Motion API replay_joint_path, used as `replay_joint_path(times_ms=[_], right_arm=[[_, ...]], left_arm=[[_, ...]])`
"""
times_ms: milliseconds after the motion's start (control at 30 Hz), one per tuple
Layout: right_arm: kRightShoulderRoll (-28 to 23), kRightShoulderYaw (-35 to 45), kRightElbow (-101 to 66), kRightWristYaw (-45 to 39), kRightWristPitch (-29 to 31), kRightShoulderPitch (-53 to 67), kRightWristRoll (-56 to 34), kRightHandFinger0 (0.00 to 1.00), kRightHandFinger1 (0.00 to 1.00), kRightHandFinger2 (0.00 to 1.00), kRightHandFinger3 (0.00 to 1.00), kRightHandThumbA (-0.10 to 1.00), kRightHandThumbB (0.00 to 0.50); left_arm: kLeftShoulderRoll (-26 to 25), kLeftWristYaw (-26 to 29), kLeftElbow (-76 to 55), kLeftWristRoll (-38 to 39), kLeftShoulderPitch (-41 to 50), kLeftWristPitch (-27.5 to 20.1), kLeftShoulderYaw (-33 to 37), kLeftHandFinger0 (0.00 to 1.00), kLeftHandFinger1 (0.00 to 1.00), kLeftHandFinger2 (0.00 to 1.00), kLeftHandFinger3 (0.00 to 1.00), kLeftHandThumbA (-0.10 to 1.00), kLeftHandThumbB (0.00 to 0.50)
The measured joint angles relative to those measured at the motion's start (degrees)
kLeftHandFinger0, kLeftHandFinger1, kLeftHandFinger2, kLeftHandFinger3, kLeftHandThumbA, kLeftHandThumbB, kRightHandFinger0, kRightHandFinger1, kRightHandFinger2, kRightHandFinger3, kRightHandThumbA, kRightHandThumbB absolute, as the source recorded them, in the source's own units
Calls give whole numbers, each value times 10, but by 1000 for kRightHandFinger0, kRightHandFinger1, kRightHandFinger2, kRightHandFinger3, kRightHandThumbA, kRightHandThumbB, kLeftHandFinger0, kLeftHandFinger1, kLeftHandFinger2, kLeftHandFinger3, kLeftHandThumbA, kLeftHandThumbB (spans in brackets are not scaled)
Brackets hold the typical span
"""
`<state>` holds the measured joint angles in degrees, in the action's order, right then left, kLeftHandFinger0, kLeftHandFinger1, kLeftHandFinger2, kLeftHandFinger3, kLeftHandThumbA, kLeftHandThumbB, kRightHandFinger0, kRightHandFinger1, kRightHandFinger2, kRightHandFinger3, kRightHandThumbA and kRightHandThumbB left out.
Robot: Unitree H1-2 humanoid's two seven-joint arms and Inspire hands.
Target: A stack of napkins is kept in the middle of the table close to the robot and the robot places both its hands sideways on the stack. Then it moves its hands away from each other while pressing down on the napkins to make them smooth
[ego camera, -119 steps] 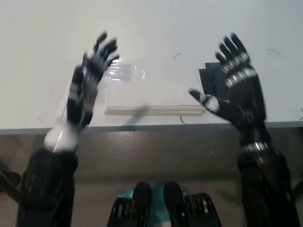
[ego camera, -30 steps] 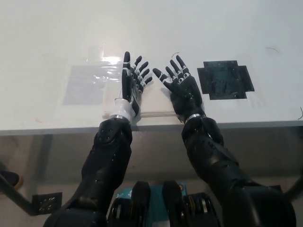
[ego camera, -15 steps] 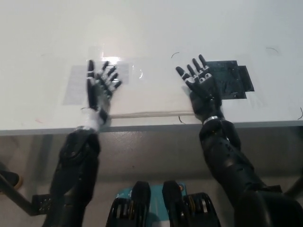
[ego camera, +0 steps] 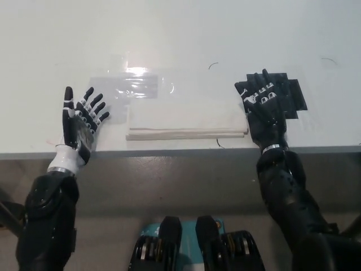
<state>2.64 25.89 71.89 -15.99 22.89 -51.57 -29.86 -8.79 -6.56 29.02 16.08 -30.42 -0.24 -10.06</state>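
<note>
The stack of napkins (ego camera: 186, 123) lies flat between the two hands, its long axis running side to side along the table (ego camera: 225, 34) edge. The left hand (ego camera: 80, 124) sits well off its left end, released, fingers spread. The right hand (ego camera: 266, 110) rests just beside its right end, also spread and empty, over a black mat (ego camera: 293, 93).

Single head camera looks steeply down on table (ego camera: 180, 34).
</note>
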Motion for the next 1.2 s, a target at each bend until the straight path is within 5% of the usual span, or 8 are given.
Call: replay_joint_path(times_ms=[233,433,500,600,700,933,1067,1200], right_arm=[[9,-30,-134,5,0,72,14,1000,1000,1000,1000,1000,227],[17,-61,-273,12,-9,167,33,1000,1000,1000,1000,1000,200],[19,-71,-320,15,-13,200,41,1000,1000,1000,1000,1000,290],[23,-87,-386,16,-17,250,55,1000,1000,1000,1000,1000,298],[25,-104,-450,16,-19,300,70,1000,1000,1000,1000,1000,291],[27,-158,-606,15,-20,426,117,1000,1000,1000,1000,1000,250],[23,-195,-686,14,-18,489,149,1000,1000,1000,1000,1000,237],[10,-224,-714,14,-13,521,188,1000,1000,1000,1000,1000,222]], left_arm=[[-2,-9,-82,2,37,12,15,1000,1000,1000,1000,1000,264],[0,-9,-132,-1,92,13,32,1000,1000,1000,1000,1000,238],[0,-9,-150,-4,114,13,37,1000,1000,1000,1000,1000,295],[2,-9,-184,-12,152,10,43,1000,1000,1000,1000,1000,311],[6,-9,-222,-22,191,8,50,1000,1000,1000,1000,1000,288],[15,-8,-319,-54,294,-21,68,1000,1000,1000,1000,1000,316],[16,-8,-370,-78,349,-53,73,1000,1000,1000,1000,1000,273],[15,-8,-377,-104,376,-92,77,1000,1000,1000,1000,1000,352]])
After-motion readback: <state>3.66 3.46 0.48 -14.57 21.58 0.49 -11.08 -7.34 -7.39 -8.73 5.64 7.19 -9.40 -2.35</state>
